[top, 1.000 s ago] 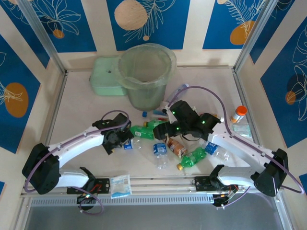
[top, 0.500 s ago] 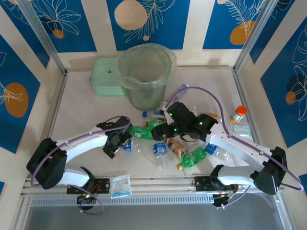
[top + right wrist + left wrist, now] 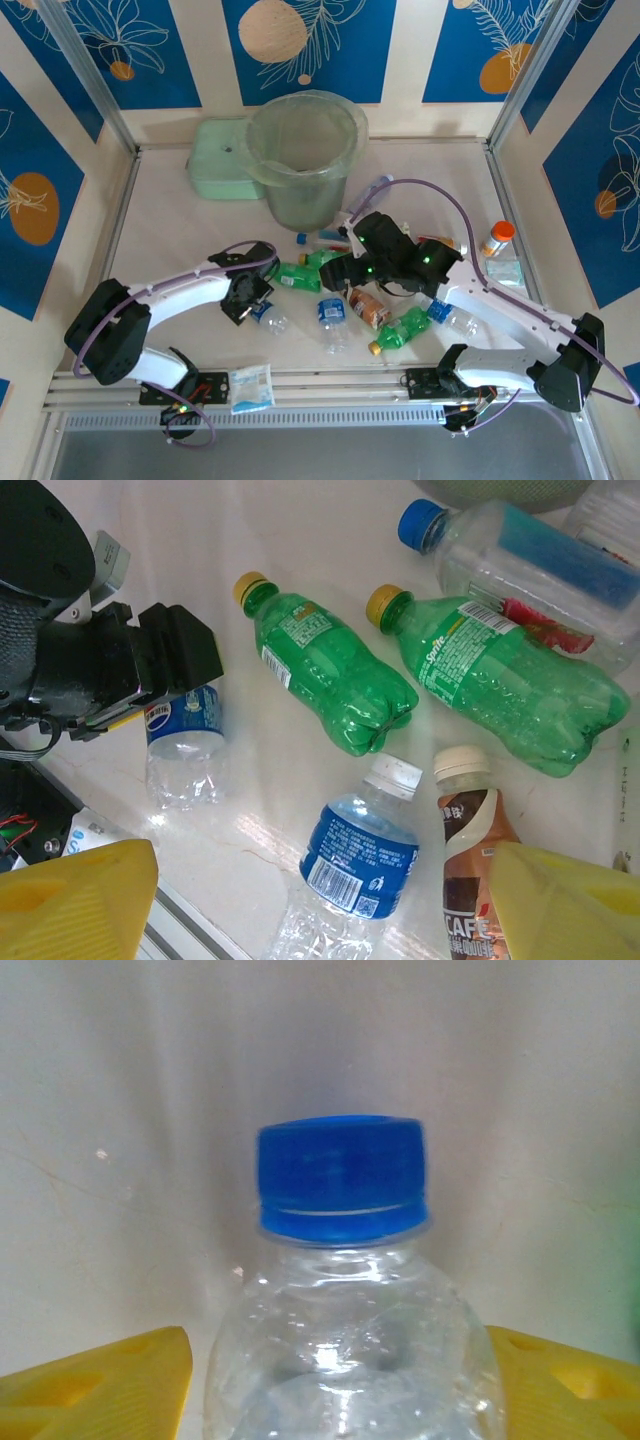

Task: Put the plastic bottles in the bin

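Near the wide-open right gripper (image 3: 320, 885) lie two green bottles (image 3: 330, 685) (image 3: 510, 685) — left gripper (image 3: 340, 1380) flanks one clear bottle (image 3: 340, 1300), grip unclear.

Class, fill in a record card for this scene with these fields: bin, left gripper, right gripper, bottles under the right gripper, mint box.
bin: tall pale-green bucket, upright, beyond the scattered bottles
left gripper: fingers either side of a clear blue-capped bottle; whether they grip it is unclear
right gripper: open, above lying bottles
bottles under the right gripper: green bottle, second green bottle, blue-labelled bottle, brown-labelled bottle
mint box: left of the bin in the top view
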You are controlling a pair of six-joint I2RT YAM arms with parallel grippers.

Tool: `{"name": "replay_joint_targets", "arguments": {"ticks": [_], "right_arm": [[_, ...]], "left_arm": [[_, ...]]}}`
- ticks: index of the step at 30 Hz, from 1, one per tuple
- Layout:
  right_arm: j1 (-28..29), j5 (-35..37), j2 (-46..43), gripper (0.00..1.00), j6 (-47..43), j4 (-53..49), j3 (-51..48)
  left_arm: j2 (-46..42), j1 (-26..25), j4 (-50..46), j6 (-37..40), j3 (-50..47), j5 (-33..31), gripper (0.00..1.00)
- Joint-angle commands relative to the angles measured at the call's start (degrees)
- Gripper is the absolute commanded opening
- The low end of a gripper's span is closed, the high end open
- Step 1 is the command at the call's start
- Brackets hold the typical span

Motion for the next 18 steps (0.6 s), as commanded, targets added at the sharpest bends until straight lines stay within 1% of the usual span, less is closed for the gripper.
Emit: {"name": "replay_joint_targets", "arguments": {"ticks": [1,4,5,8,11,13,18], "right_arm": [[-0.58,1.26,-1.49,0.87,-0.07,-0.41,1.7],[-1.06,1.17,-2.11,0.87,-0.14,-0.62,1.89],[-1.19,1.17,-2.24,0.87,-0.07,-0.71,1.89],[-1.65,1.73,-2.8,0.87,0.19,-1.07,1.72],[-2.57,1.94,-4.32,0.87,0.5,-1.16,1.2],[-3.95,1.95,-5.76,0.87,0.88,-1.03,0.72],[-10.67,0.57,-9.89,0.86,2.42,-1.47,-0.04]], "left_arm": [[1.22,0.13,-2.48,1.1,1.3,-1.26,0.71],[2.84,0.11,-2.22,2.87,2.12,-1.22,0.72],[3.42,0.11,-2.48,3.71,2.7,-1.2,0.7],[3.28,0.02,-4.05,5.96,4.0,-1.59,0.55],[-0.45,-0.05,-6.62,9.27,5.03,-3.08,0.49],[-3.27,-0.02,-10.21,11.2,6.48,-4.9,0.49],[-10.64,-0.12,-17.98,16.95,10.74,-5.41,0.47]]}}
